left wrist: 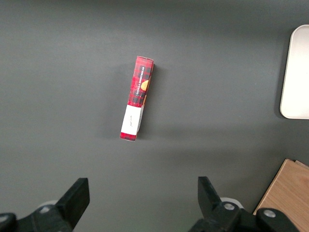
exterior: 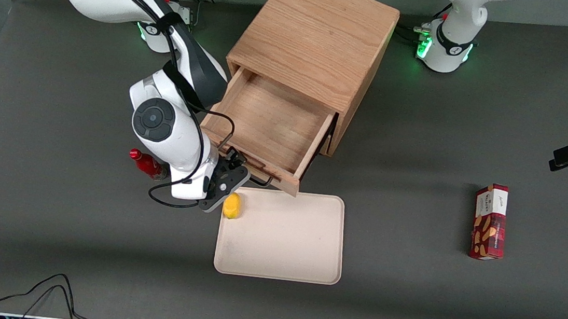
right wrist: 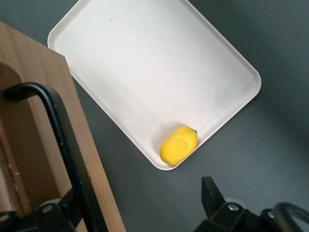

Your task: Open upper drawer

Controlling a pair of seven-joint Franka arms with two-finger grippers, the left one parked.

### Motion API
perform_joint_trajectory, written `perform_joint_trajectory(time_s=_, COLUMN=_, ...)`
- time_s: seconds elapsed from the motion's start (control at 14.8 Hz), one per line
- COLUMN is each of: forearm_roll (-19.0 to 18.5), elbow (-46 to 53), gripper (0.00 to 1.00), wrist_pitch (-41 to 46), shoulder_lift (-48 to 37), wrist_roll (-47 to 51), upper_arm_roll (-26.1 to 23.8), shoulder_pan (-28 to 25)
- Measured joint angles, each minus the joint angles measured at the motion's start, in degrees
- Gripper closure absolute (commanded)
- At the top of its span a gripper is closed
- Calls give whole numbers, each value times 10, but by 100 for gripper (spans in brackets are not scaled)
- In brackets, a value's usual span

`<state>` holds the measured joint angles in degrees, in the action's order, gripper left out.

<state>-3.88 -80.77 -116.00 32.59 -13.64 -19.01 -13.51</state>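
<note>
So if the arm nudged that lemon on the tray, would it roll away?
Probably: the lemon is a smooth oval, so it would likely wobble-roll. The tray rim beside it may stop it. It looks firm, not fragile. The gripper sits at the upper drawer handle, just above it.

The front camera sits high and looks steeply down on the whole table [exterior: 62, 81], from some way off. The cabinet [exterior: 317, 32] fills the upper middle of its frame and the tray [exterior: 279, 263] the lower centre.

The right wrist camera rides just above the gripper [right wrist: 133, 205], whose fingers stand spread apart. It looks down at close range past them at the drawer handle [right wrist: 63, 140], the tray and a yellow fruit [right wrist: 179, 144], all shared with the front view.

The left wrist camera faces straight down, fairly near, on a red box [left wrist: 137, 98]. The tray's corner at its frame edge is common to all three views.
</note>
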Motion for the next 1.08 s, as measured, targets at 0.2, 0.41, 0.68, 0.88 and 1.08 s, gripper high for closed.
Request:
perform_joint_trajectory(time_s=0.2, forearm_roll=0, elbow=7, gripper=0, wrist_pitch=1, shoulder_lift=4, wrist_roll=0, upper_arm_roll=2, shoulder_pan=2)
perform_joint_trajectory(time_s=0.41, forearm_roll=0, elbow=15, gripper=0, wrist_pitch=1, shoulder_lift=8, wrist_roll=-1, upper_arm_roll=7, shoulder_pan=8)
perform_joint_trajectory(time_s=0.68, forearm_roll=0, elbow=22, gripper=0, wrist_pitch=0, shoulder_lift=13, wrist_roll=-2, upper_arm_roll=10, shoulder_pan=9)
perform_joint_trajectory(time_s=0.88, forearm_roll=0, elbow=25, gripper=0, wrist_pitch=0, shoulder_lift=14, wrist_roll=-2, upper_arm_roll=11, shoulder_pan=9)
perform_joint_trajectory(time_s=1.08, forearm_roll=0, elbow=29, gripper=0, wrist_pitch=0, shoulder_lift=15, wrist_roll=-2, upper_arm_roll=13, shoulder_pan=10)
